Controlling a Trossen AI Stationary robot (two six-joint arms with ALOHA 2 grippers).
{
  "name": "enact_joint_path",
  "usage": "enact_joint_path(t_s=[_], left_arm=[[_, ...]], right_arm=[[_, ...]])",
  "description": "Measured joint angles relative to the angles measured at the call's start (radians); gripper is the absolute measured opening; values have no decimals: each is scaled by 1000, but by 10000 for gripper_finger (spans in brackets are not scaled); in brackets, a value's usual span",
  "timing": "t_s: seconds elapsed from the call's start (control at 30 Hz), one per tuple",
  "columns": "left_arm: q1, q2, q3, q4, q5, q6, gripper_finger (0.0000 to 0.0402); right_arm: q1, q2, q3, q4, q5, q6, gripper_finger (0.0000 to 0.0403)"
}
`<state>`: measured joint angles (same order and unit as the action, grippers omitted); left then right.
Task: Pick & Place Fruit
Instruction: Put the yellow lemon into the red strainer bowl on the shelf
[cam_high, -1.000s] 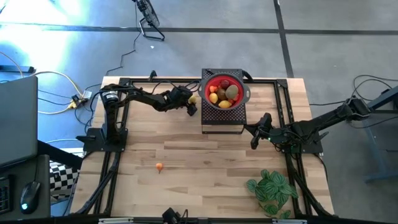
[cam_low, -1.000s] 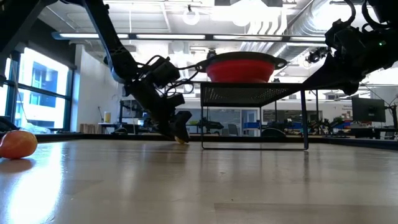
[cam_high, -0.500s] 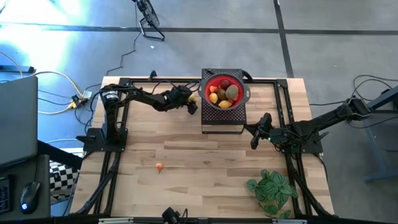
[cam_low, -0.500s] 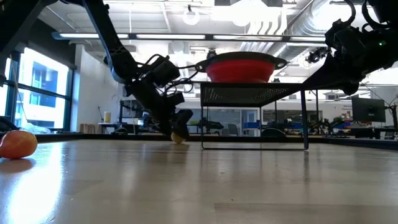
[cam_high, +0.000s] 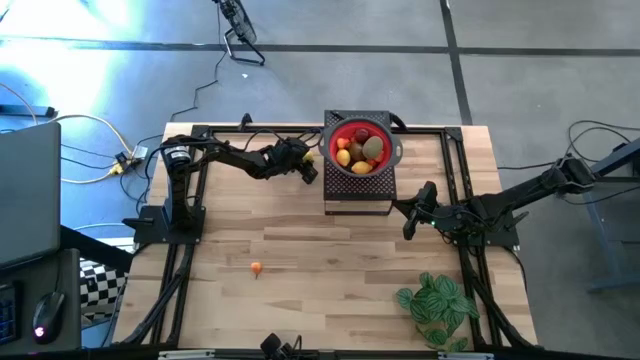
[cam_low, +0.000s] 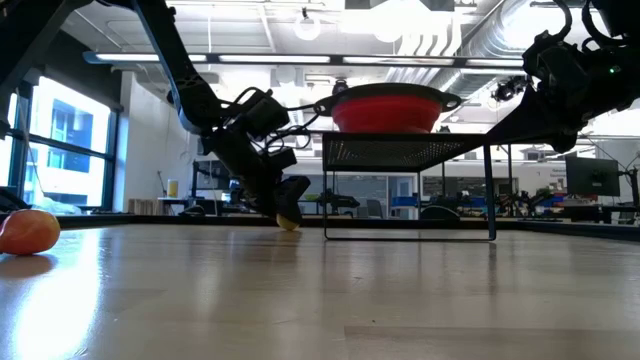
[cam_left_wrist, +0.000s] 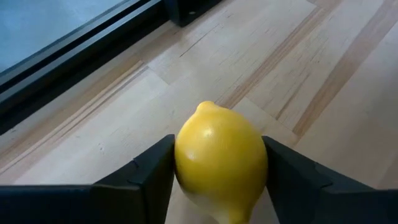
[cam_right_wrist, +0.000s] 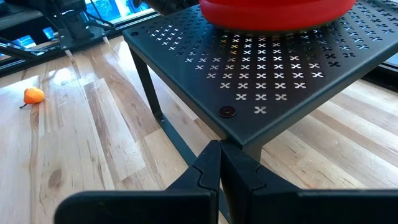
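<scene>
A yellow lemon (cam_left_wrist: 221, 162) lies on the wooden table left of the black perforated stand (cam_high: 357, 188), between the fingers of my left gripper (cam_high: 309, 168). The red bowl (cam_high: 388, 150) stands on that stand with several fruits inside. One small orange fruit (cam_high: 256, 267) lies alone on the table nearer the front. My right gripper (cam_right_wrist: 219, 163) hovers shut at the stand's right near corner, holding nothing. My left gripper pinches the lemon between its two fingers, one on each of its rounded sides (cam_left_wrist: 181, 163). The fingers slant down at it from the table's left side. The lemon's pointed end faces away from the gripper, and its underside (cam_low: 288, 224) sits at the tabletop.
A green leafy plant (cam_high: 437, 303) stands at the front right corner. Black frame rails (cam_high: 185, 250) run along the table's left and right sides. Bare wood lies open across the middle and front. The stand's thin legs (cam_low: 326, 190) rise just right of the lemon.
My left gripper has stayed in place beside the stand and drawn its fingers in against the lemon, which remains on the table.
</scene>
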<state>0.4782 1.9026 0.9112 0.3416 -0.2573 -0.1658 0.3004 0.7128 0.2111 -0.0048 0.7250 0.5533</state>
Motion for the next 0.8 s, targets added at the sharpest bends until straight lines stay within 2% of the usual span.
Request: enact_joint_path(t_s=[0.27,0.57,0.8], left_arm=[[0,0,0,-2,0,-19,228],[0,0,0,-8,1,-42,203],[-1,0,0,-18,-55,-95,221]], right_arm=[[0,0,0,0,0,0,2],[0,0,0,0,-1,0,2],[0,0,0,0,-1,0,2]])
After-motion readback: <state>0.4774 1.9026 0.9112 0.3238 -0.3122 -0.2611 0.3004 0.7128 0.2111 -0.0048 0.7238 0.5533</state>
